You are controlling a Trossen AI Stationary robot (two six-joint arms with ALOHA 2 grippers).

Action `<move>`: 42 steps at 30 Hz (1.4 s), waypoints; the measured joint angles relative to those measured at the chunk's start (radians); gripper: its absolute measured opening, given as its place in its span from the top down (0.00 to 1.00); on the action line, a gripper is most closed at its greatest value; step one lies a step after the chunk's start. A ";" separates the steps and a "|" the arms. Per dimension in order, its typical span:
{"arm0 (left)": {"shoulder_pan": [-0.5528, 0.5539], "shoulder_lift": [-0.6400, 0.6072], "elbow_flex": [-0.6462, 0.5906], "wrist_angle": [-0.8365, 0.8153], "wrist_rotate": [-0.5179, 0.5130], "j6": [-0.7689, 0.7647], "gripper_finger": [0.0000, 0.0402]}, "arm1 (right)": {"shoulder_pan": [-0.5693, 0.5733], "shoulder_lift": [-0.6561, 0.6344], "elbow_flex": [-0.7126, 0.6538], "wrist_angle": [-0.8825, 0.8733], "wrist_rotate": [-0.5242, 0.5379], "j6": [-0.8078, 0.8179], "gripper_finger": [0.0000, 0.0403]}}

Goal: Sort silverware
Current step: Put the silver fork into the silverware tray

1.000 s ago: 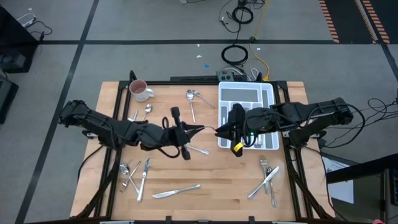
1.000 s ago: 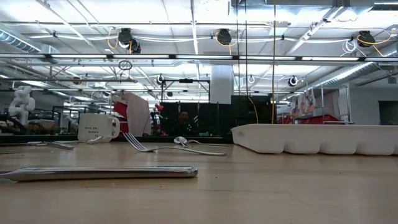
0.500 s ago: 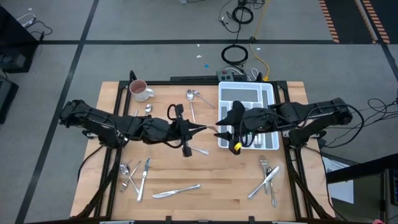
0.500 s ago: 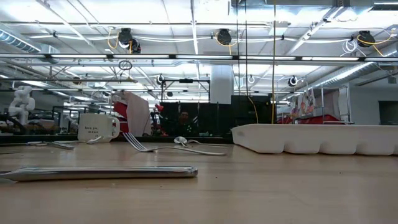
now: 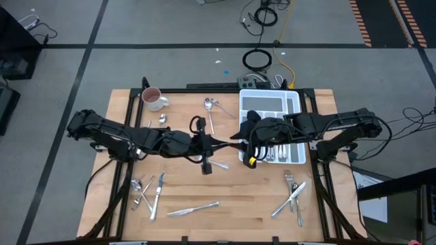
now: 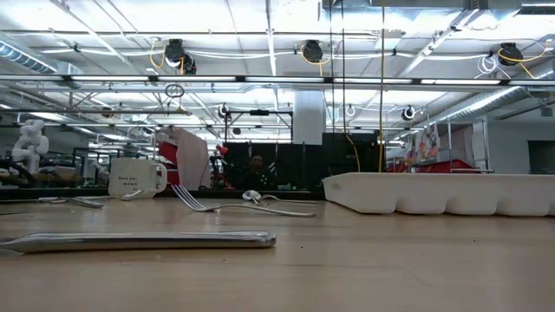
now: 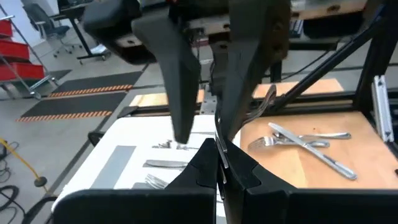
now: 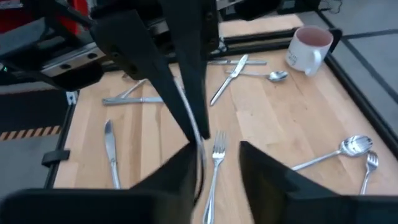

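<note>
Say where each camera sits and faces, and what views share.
High view: overhead, facing straight down; both arms meet beside the white tray.
Low view: table-top height, facing level toward the room; no arm shows.
Left wrist view: on left arm, facing the tray; left gripper, jaws shut on a utensil.
Right wrist view: on right arm, facing the mug; right gripper, jaws open.
Shared: the mug, in high, low and right wrist views.

Pale wooden tabletop [image 5: 238, 204] — smooth, matt; glossy polished-metal silverware [image 5: 193, 209]; white plastic tray [image 6: 451, 192]; glazed ceramic mug [image 5: 153, 99].
</note>
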 joint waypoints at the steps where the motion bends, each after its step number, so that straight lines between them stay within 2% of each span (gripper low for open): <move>1: 0.000 0.002 0.000 -0.003 0.000 -0.001 1.00 | 0.000 0.003 0.000 -0.005 -0.003 0.005 0.81; 3: 0.004 0.008 0.000 -0.014 -0.003 -0.001 1.00 | 0.000 0.008 0.000 -0.003 -0.005 0.007 0.94; 4: 0.007 0.010 0.000 -0.013 -0.005 -0.001 1.00 | 0.000 0.008 0.000 -0.007 -0.005 0.006 0.97; 10: 0.012 0.012 0.000 -0.011 -0.004 -0.003 0.97 | -0.003 0.005 0.000 -0.016 0.009 0.062 0.99; 14: 0.013 0.012 0.000 -0.023 -0.041 0.000 0.81 | -0.026 -0.022 0.000 -0.074 0.053 0.157 1.00; 18: 0.010 0.012 0.000 -0.028 -0.133 -0.057 0.63 | -0.067 -0.110 -0.007 -0.174 0.220 0.233 1.00; 20: 0.006 0.012 0.000 -0.032 -0.153 -0.090 0.55 | -0.093 -0.194 -0.052 -0.159 0.286 0.272 1.00; 25: 0.011 0.012 0.000 -0.027 -0.178 -0.132 0.47 | -0.144 -0.497 -0.330 0.027 0.313 0.402 1.00; 27: 0.008 0.012 0.000 -0.027 -0.177 -0.170 0.47 | -0.157 -0.627 -0.486 0.151 0.348 0.466 1.00; 31: 0.011 0.012 0.000 -0.026 -0.179 -0.184 0.46 | -0.192 -0.823 -0.793 0.463 0.330 0.568 1.00; 36: 0.010 0.012 0.000 -0.026 -0.179 -0.227 0.46 | -0.218 -0.882 -1.086 0.697 0.324 0.707 1.00; 42: 0.015 0.012 0.000 -0.026 -0.180 -0.235 0.46 | -0.242 -0.824 -1.293 0.934 0.324 0.787 1.00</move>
